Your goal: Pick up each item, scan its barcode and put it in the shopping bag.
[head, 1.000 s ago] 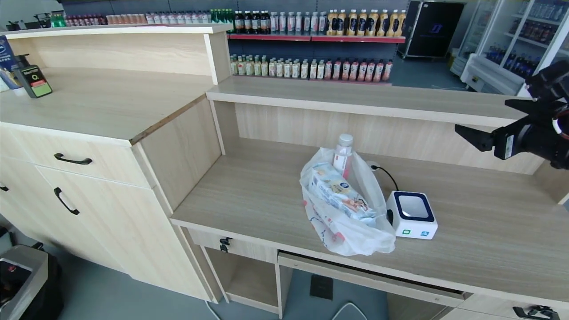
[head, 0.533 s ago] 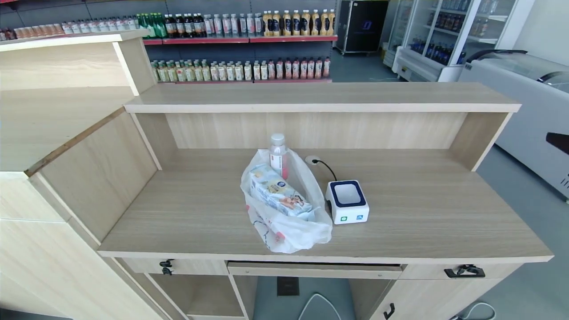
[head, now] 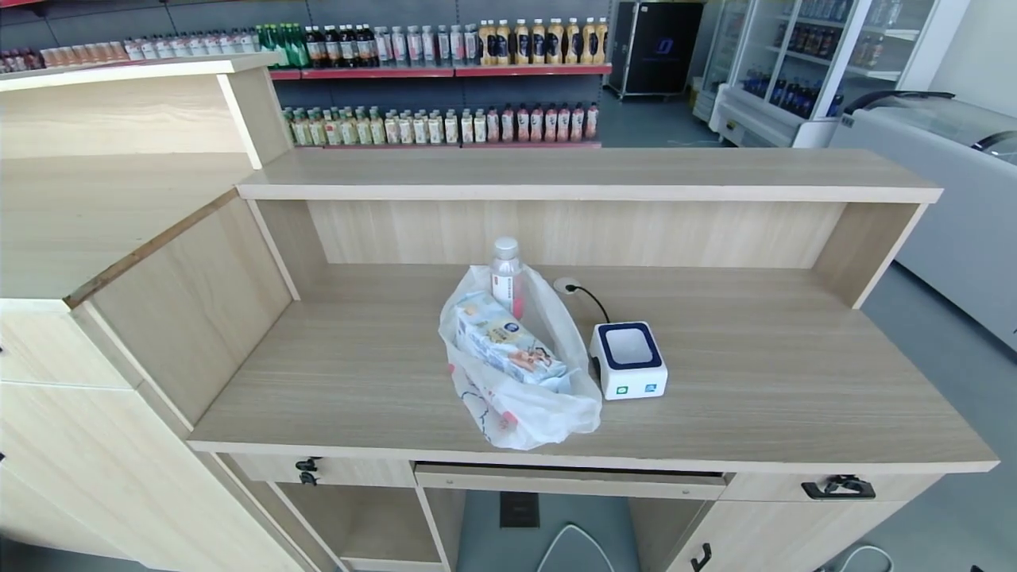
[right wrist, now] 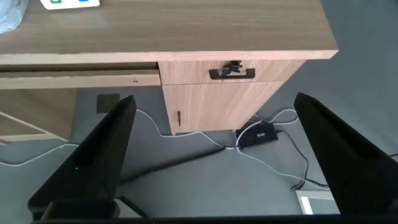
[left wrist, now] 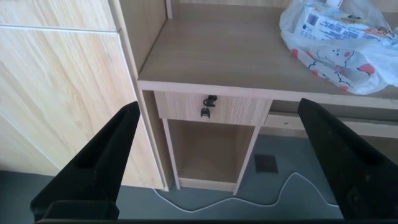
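Head view: crinkled plastic shopping bag (head: 512, 413) beside boxy white scanner (head: 628, 370)

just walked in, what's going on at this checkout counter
Nothing is being handled right now. The left gripper and right gripper hang open and empty in front of the counter. On it, the shopping bag holds a packet, with a bottle upright at its far end, beside the scanner.

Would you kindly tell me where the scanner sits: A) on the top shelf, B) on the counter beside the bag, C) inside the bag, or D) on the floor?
B: the scanner stands on the counter, just to the right of the bag.
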Controlling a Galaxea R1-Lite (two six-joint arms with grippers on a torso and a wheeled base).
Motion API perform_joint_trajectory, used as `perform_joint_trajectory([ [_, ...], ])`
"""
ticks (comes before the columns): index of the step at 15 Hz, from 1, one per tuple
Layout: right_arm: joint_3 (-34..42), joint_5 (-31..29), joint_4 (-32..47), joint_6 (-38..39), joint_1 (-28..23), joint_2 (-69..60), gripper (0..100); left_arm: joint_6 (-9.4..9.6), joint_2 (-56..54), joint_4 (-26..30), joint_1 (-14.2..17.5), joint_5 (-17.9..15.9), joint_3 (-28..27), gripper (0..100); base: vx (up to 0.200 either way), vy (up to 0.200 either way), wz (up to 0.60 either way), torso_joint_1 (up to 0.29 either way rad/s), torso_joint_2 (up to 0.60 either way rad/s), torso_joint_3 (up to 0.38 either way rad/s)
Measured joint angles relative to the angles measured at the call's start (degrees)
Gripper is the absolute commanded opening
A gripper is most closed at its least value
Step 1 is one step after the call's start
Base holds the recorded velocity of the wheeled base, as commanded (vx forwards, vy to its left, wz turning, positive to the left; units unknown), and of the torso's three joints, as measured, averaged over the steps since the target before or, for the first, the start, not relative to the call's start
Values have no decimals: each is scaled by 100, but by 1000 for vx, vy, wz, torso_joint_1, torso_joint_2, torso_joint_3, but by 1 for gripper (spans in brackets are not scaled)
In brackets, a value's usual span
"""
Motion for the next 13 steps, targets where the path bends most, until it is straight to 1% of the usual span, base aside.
perform_joint_trajectory([
  [3,301,-185,201,591,116,-1290,100,0,0,0,-5,2,0,100,0,0,0,0,0,0],
  [5,362,-218,249,696,150,-1703,100,0,0,0,0,2,0,100,0,0,0,0,0,0],
  [13,380,-199,257,664,166,-2029,100,0,0,0,-5,2,0,100,0,0,0,0,0,0],
])
